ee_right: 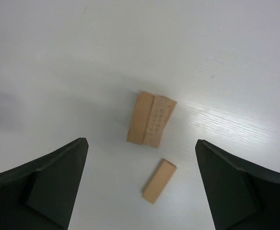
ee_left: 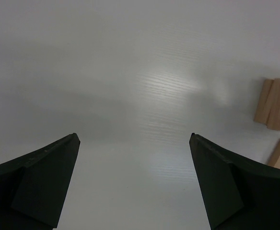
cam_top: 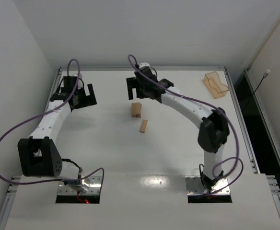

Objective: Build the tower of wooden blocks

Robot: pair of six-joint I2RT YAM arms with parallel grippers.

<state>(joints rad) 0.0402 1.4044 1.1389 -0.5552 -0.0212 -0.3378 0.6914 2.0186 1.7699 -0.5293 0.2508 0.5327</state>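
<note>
While both arms reach out over the white worktop, neither carries anything. Noted: the left gripper has its jaws wide apart, with only bare surface between them. The right gripper is also spread wide, hanging just past the tower without touching it. The tower is a low stack near mid-worktop, two planks side by side on top; lower layers cannot be counted. One loose wood block lies flat near its near side, apart. An orange-tan tray sits at the far right corner.

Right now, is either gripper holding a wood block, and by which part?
Nothing is held. The left gripper and right gripper both stand open and empty; the stacked blocks and the loose block lie on the table.
</note>
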